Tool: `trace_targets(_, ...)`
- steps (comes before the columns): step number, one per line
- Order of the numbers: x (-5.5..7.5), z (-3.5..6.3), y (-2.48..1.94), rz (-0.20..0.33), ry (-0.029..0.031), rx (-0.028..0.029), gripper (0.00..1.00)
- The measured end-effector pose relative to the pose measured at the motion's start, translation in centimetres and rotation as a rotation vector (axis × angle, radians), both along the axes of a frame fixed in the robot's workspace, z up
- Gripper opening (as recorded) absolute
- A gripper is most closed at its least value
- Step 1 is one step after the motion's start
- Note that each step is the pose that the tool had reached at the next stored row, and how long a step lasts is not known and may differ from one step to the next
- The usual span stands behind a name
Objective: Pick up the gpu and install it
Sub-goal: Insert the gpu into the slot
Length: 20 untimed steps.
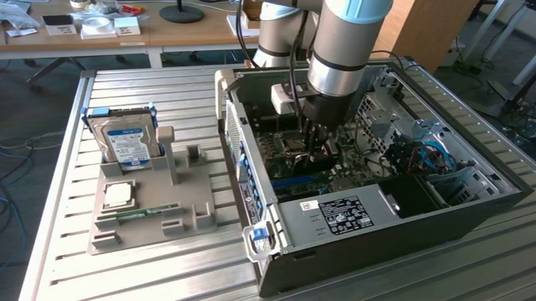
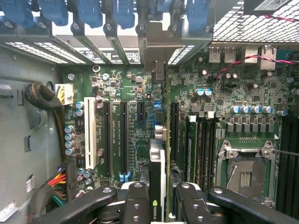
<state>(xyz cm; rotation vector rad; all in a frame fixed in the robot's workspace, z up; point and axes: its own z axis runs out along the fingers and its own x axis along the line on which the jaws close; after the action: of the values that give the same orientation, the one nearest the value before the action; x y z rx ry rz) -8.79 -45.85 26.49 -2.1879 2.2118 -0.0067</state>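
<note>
The gripper reaches down into the open computer case, its two black fingers clamped on the graphics card, which stands on edge between them with its thin side toward the wrist camera. Directly beyond the fingertips lies the green motherboard; the card hangs over the expansion slots, and whether it touches one cannot be told. To one side of the fingers sit the memory slots and the empty processor socket. In the exterior view, well apart from the fingers on the slatted table, a grey fixture tray holds a hard drive, a processor and a memory stick.
</note>
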Motion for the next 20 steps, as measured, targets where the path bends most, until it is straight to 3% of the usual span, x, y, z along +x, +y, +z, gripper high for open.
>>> trace_targets(20, -0.2, -0.02, -0.1, -0.014, 0.0, 0.0, 0.27)
